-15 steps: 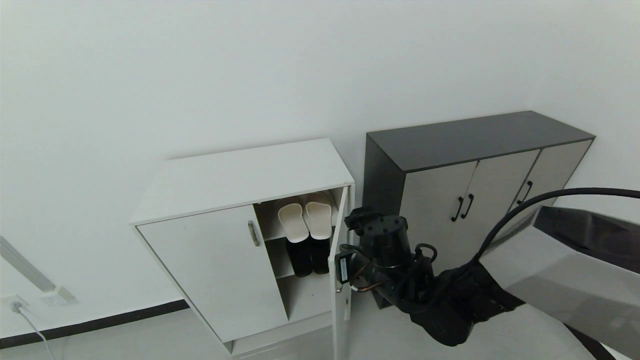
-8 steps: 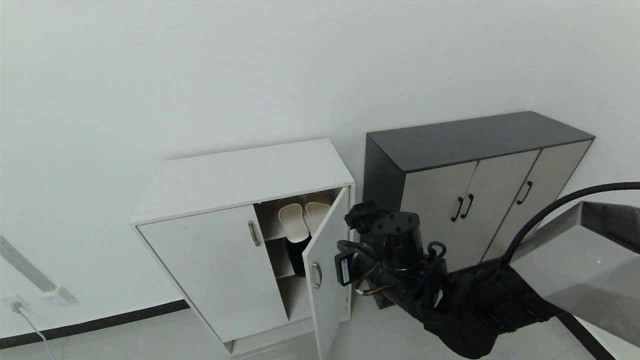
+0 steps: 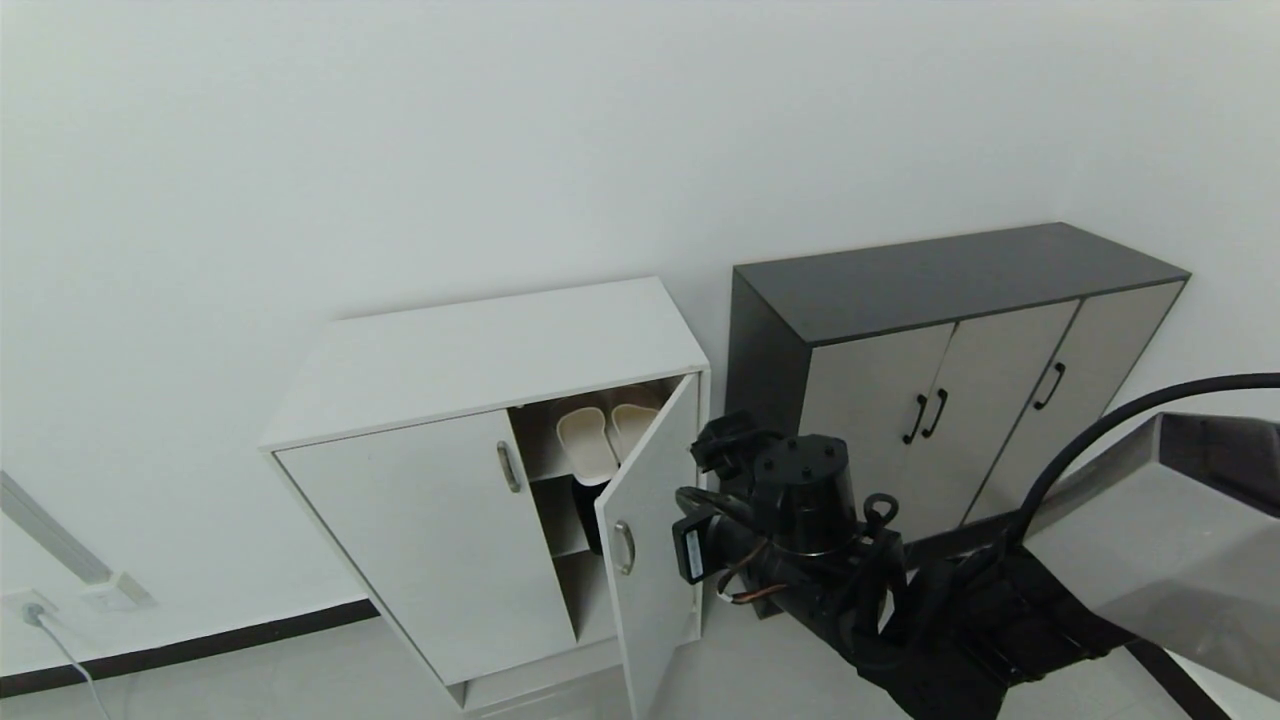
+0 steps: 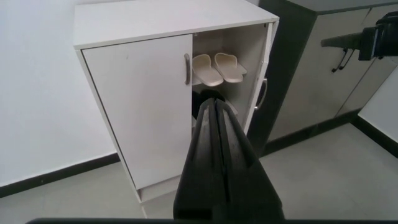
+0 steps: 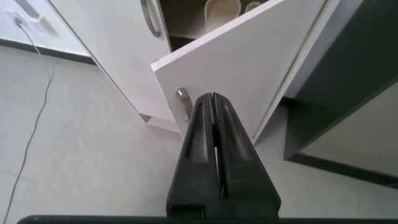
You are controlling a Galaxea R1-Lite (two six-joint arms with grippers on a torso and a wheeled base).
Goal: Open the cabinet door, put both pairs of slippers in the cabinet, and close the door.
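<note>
**Desk:** Where are the slippers?

**Robot:** Both pairs are inside the white cabinet [image 3: 480, 355]. The cream slippers [image 3: 588, 445] lie side by side on its top shelf, and the black slippers [image 3: 588, 518] are on the shelf directly beneath them.

**Desk:** And the door?

**Robot:** The cabinet's right door [image 3: 655, 500] stands partly open, swung out from the hinge at the cabinet's right edge. Its metal handle [image 3: 624, 547] faces outward. The left door [image 3: 430, 540] lies flat and closed.

**Desk:** Your fingers?

**Robot:** My right gripper [image 5: 215, 98] has its fingers pressed together on nothing. It is just outside the right door's outer face, near the handle, and I cannot tell whether it touches the panel. My left gripper [image 4: 216, 102] is pinched together the same way, also empty. It is out in front of the cabinet, in line with the gap between the two doors.

**Desk:** What surrounds the cabinet?

**Robot:** A dark cabinet [image 3: 950, 275] with three closed doors stands just beside the white cabinet's right side, against the same wall. Well off to the white cabinet's left, low on the wall, is a socket [image 3: 28, 606] with a cable plugged in, above a black skirting strip [image 3: 200, 645]
</note>
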